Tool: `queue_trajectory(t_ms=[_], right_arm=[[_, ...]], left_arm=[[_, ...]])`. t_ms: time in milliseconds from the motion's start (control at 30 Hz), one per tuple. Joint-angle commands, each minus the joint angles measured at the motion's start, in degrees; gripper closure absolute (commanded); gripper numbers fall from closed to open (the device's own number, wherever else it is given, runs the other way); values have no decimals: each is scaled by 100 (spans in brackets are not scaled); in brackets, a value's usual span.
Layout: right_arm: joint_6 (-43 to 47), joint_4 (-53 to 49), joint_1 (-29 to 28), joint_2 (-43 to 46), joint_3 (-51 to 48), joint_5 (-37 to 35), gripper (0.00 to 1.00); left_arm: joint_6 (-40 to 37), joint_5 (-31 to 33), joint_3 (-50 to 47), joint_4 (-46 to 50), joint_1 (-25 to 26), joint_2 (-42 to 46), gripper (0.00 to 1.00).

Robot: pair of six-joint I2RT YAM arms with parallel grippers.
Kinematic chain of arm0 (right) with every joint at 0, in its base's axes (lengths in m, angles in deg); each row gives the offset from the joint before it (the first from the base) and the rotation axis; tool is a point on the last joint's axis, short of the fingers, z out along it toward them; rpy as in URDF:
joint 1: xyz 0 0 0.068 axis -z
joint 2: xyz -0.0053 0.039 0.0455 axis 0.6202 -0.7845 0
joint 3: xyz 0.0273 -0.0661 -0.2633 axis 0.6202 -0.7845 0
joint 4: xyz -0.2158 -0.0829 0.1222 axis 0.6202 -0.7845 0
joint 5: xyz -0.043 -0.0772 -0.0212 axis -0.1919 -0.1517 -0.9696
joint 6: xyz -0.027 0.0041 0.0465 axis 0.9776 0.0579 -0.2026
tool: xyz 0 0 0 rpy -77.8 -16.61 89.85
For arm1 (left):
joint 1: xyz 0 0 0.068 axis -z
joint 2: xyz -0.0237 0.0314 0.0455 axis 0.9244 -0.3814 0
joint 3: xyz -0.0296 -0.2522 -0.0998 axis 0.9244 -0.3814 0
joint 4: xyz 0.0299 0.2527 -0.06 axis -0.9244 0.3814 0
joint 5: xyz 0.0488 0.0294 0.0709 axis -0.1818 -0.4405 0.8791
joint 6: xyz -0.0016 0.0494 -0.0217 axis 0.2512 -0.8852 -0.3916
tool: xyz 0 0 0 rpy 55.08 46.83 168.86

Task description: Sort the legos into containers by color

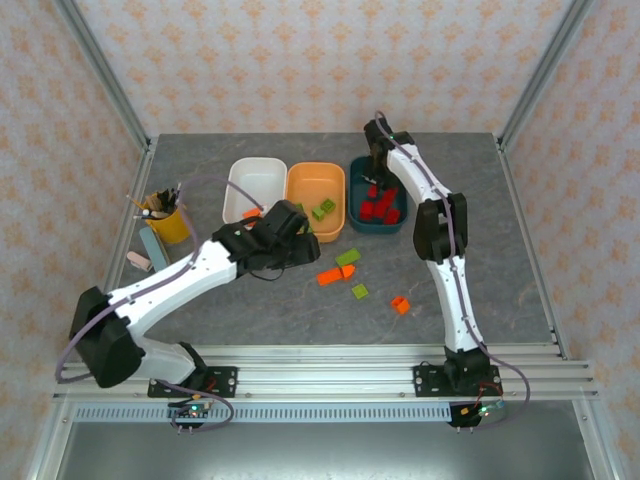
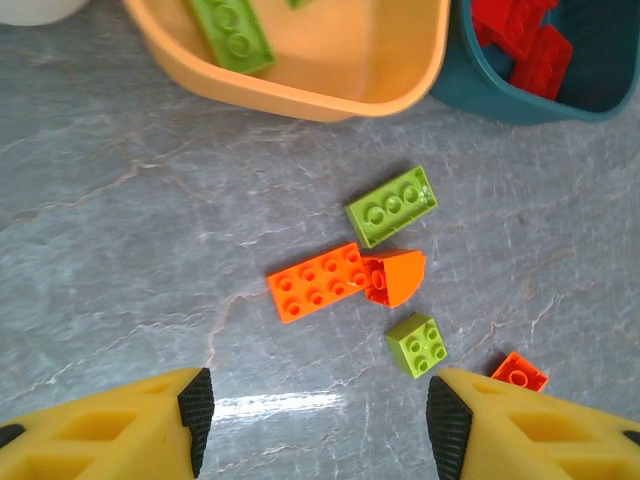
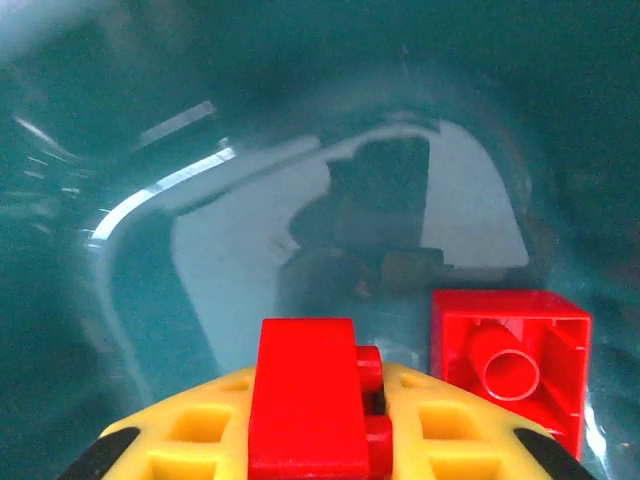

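Pinching red brick (image 3: 305,400) in right claw (image 3: 310,440), low inside teal tub (image 3: 150,300). Holding left claw (image 2: 320,410) spread, empty, above loose bricks (image 2: 315,282) on table (image 2: 120,250). Risk: may cling to pad on release, or land crooked on neighbour brick (image 3: 510,360).

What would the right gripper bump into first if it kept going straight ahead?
Probably the bare bottom of the dark teal tub: the right gripper, fingers shut on a red brick, points straight into it. A second red brick lies just right of that line. Depth is hard to judge.
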Motion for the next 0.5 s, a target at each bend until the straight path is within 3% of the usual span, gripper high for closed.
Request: queue_trajectory(t_ms=[0,200,333,467], right_arm=[[165,-349,0,212,283,119,67],[305,-185,-23,1376,-262,54,48],[351,-112,-19,2727,-1281,-497,47],[276,54,-16,4554,-3097,-1147,46]], left_arm=[[-577,-260,504,-84,195,-413,39],[-1204,-615,1331,43,641,-1406,37],[-1120,-867,1937,206,876,-2182,35],[-613,-1251,2883,598,1095,-3265,35]])
